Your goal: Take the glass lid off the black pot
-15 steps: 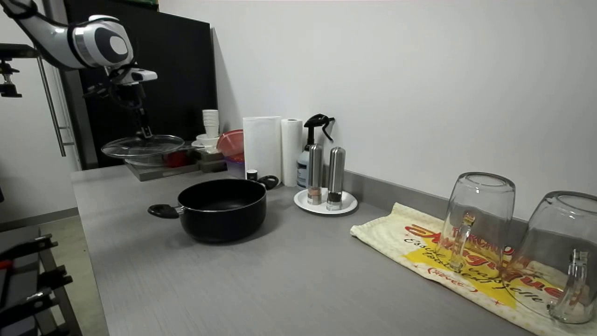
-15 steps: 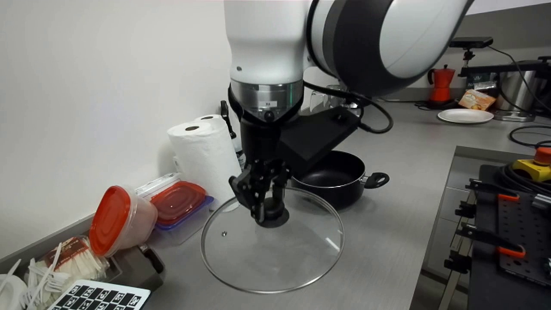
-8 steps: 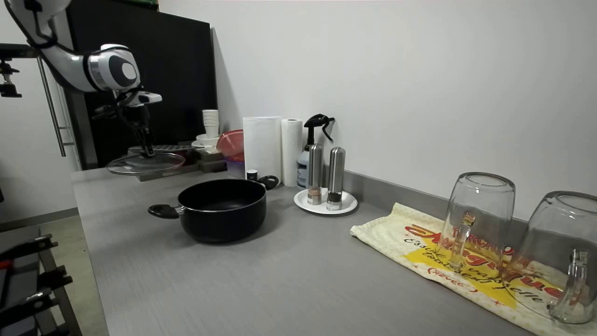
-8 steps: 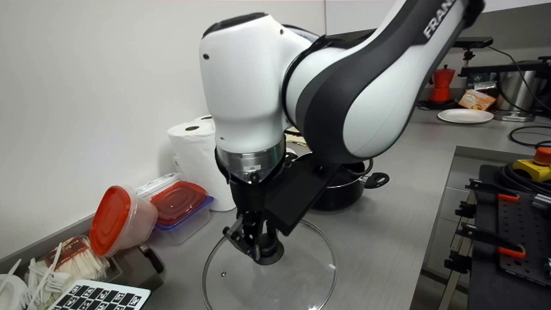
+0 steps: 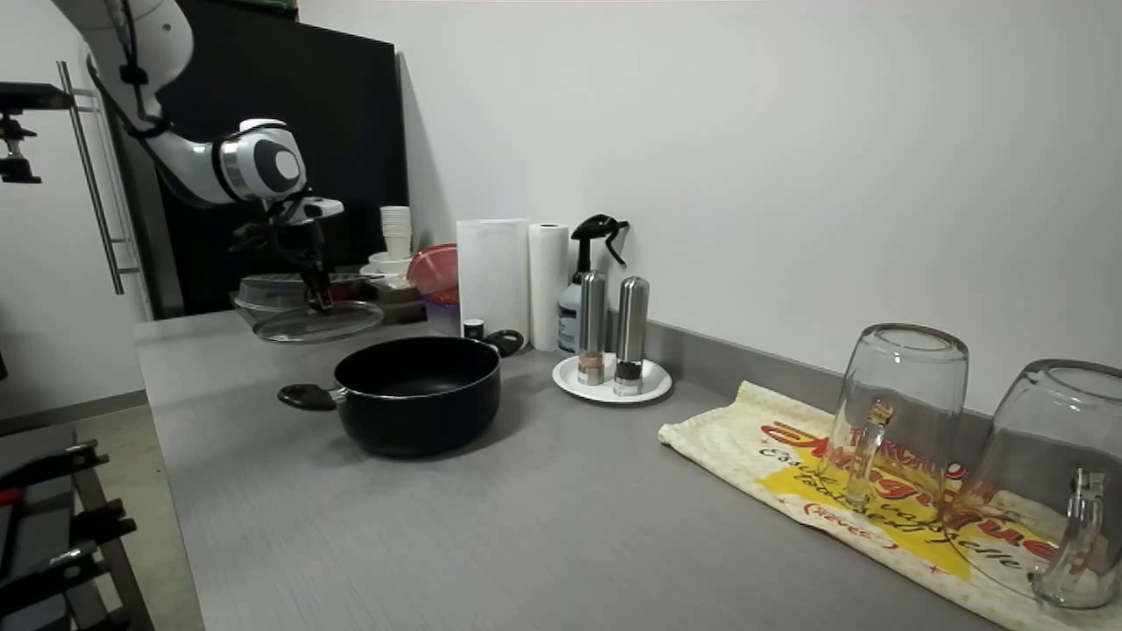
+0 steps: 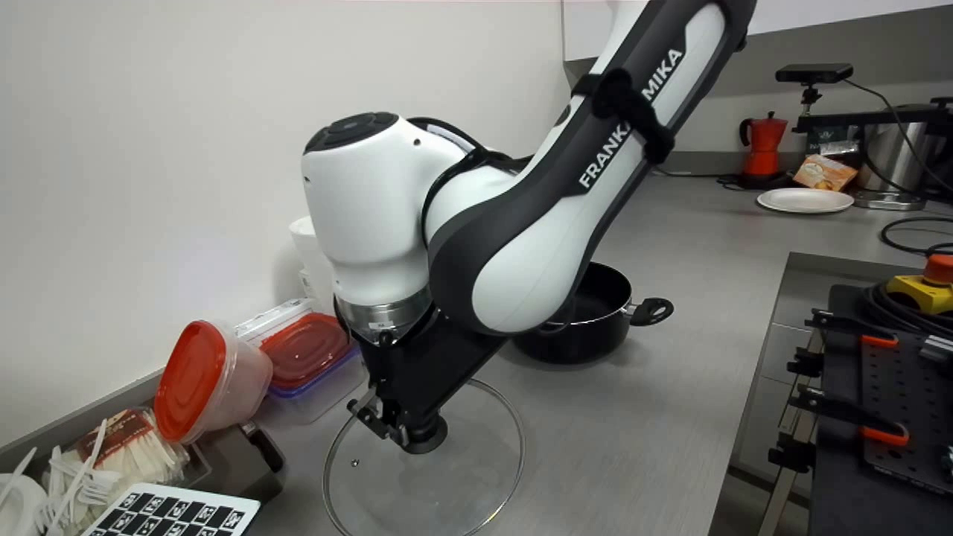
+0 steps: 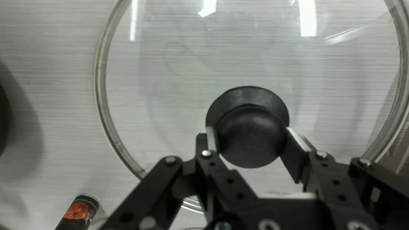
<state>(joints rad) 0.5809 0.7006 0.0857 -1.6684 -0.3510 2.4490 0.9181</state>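
Observation:
My gripper (image 7: 250, 137) is shut on the black knob of the glass lid (image 7: 179, 73), one finger on each side of it. In both exterior views, the gripper (image 5: 319, 298) (image 6: 409, 432) holds the lid (image 5: 294, 328) (image 6: 454, 484) nearly level, low over the grey counter behind the pot. Its rim does not touch the counter. The black pot (image 5: 421, 421) stands uncovered and upright on the counter. The arm partly hides the pot (image 6: 581, 342) in an exterior view. Only a dark edge of the pot (image 7: 2, 118) shows in the wrist view.
Plastic containers (image 6: 305, 350) (image 6: 212, 380) and a flat tray stand along the wall near the lid. Paper towel rolls (image 5: 493, 280), a spray bottle (image 5: 570, 311), and a plate (image 5: 565, 386) with two mills line the wall. Glass mugs (image 5: 903, 377) stand on a cloth (image 5: 727, 429).
The arm has lowered the lid toward the counter and shifted it sideways, closer to the pot and the wall side. The knob stays gripped. The pot has not moved.

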